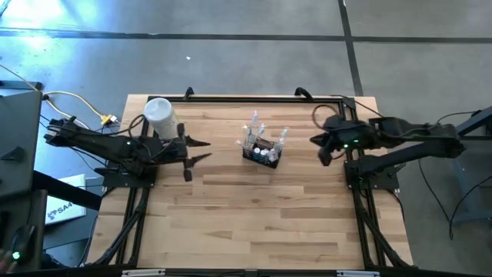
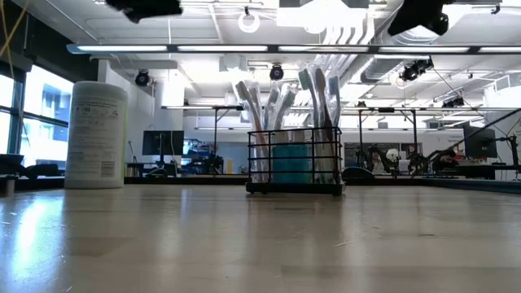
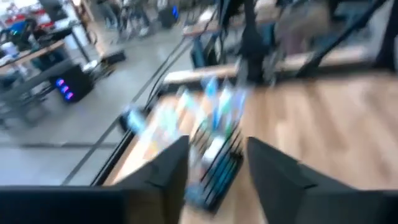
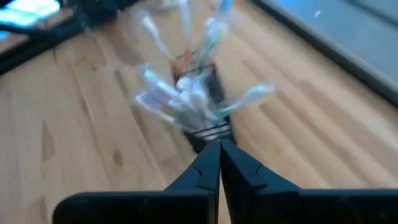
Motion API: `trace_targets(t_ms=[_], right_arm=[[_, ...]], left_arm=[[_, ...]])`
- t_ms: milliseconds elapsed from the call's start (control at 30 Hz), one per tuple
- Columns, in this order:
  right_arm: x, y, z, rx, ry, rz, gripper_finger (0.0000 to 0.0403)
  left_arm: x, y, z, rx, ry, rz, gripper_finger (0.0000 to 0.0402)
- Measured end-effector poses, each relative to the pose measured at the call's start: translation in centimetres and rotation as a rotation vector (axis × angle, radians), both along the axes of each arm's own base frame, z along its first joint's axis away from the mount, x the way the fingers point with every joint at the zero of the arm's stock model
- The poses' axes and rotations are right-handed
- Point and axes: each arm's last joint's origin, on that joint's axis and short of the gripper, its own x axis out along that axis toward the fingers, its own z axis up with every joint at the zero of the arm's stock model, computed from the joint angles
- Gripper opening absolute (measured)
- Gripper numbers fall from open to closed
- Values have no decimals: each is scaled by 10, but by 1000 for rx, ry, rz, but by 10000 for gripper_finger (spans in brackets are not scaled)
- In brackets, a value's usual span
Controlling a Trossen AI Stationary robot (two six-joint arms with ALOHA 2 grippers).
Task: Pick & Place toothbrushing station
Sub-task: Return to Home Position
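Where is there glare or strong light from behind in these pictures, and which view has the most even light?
Low view: ceiling lamps and windows shine from behind, so the black caddy looks dark, and the table carries a pale sheen near the white container. High view: the most even light; glare only on the floor at the upper left.

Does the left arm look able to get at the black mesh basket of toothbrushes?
Probably yes: only bare table lies between the left arm, jaws open, and the mesh basket; the white container stands aside.
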Motion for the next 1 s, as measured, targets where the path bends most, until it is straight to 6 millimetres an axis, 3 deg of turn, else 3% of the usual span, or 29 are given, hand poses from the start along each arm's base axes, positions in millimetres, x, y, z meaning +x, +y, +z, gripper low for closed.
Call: trace_targets(t_ms=[67,200,367,567,800,1000], right_arm=[[-12,2,3,-32,-34,-10,3],[-30,7,-11,-65,-121,45,3],[-33,12,-52,-120,-373,170,3],[-28,13,-101,-155,-570,316,3],[-27,7,-132,-135,-608,360,3],[-27,7,-147,-118,-605,392,3]], left_arm=[[-9,3,-3,36,58,20,116],[-29,8,-13,122,223,16,16],[-47,12,-28,72,366,-8,11],[-49,8,-45,-4,283,-140,3],[-50,7,-83,-22,246,-193,2],[-59,8,-113,-43,231,-235,1]])
